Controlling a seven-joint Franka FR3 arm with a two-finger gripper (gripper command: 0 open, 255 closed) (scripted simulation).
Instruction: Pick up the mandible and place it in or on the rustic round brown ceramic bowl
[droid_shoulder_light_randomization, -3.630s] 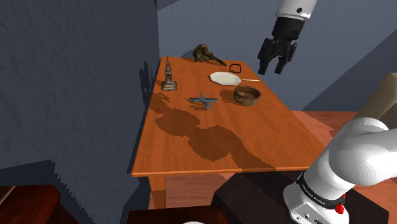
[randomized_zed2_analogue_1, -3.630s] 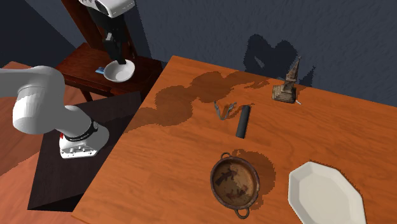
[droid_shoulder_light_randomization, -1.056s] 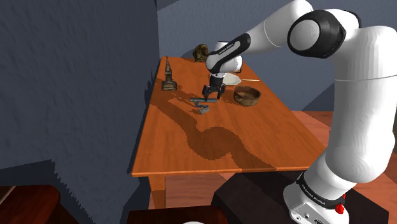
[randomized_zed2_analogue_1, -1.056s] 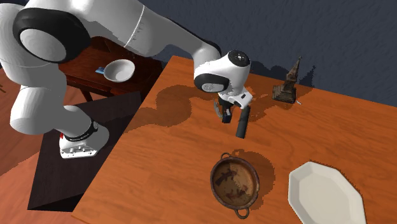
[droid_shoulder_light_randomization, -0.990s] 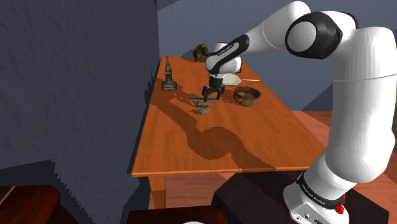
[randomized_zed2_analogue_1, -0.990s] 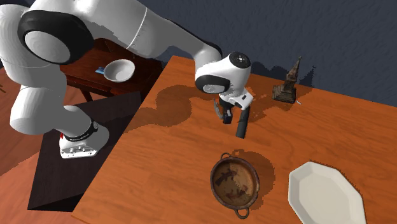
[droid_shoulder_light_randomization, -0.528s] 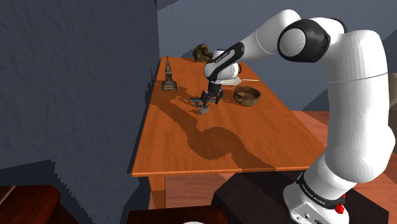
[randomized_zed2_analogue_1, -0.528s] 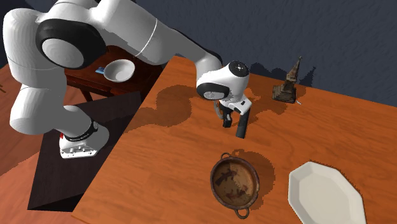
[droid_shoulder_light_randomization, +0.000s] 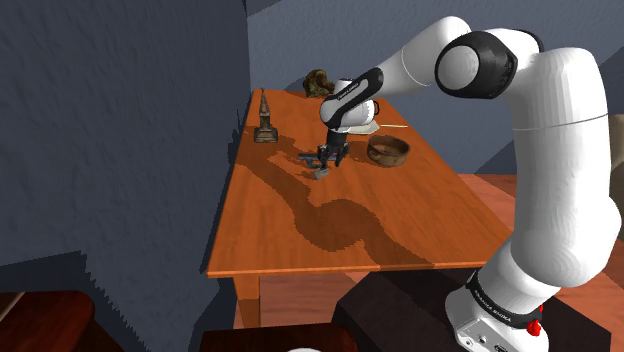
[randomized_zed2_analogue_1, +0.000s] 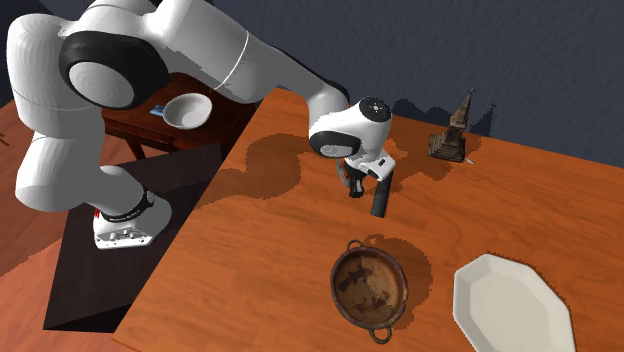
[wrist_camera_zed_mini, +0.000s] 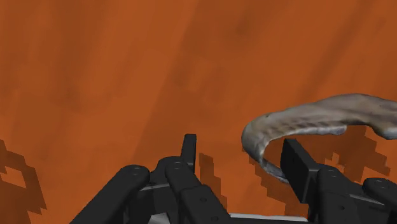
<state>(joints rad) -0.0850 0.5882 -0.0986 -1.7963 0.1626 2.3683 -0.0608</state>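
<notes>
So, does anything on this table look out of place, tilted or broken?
Nothing is spilled or broken; the small tower statue stands upright. One oddity: the mandible lies off-centre in the open claw, close beside one finger, most of it reaching past that finger.

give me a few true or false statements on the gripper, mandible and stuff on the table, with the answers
1. The gripper is open. True.
2. The mandible lies in the brown bowl. False: it lies on the table, its curved end between the gripper's fingers, and nothing grips it.
3. The tower figurine lies on its side. False: it stands upright.
4. The white plate sits on the table beside the brown bowl. True.
</notes>
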